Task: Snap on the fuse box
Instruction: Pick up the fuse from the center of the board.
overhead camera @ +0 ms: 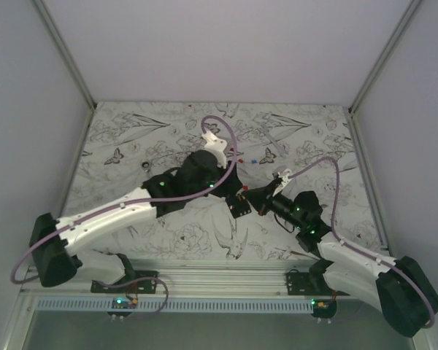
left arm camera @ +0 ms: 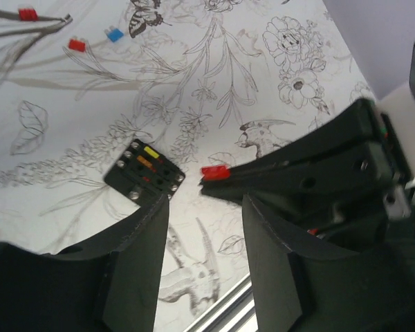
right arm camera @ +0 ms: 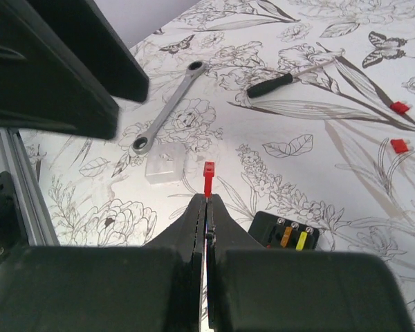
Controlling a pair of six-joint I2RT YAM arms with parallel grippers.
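Now pinching a red fuse (right arm camera: 209,176) in the clamped right gripper (right arm camera: 207,197) near the fuse box (right arm camera: 285,232), with the left gripper (left arm camera: 207,207) half-spread, empty, alongside; wrench (right arm camera: 167,107) and screwdriver (right arm camera: 290,77) to the left of the fuse box.

Floral table (overhead camera: 131,138): fuse box (left arm camera: 144,170), wrench (right arm camera: 167,107), screwdriver (right arm camera: 290,76)

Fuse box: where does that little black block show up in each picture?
Top view: the fuse box sits just below the picture's centre.
Left wrist view: left of centre, on the flowered tabletop.
Right wrist view: lower right, beside the right gripper.
Shared landmark: the red fuse pinched in that gripper, near the box in every view.
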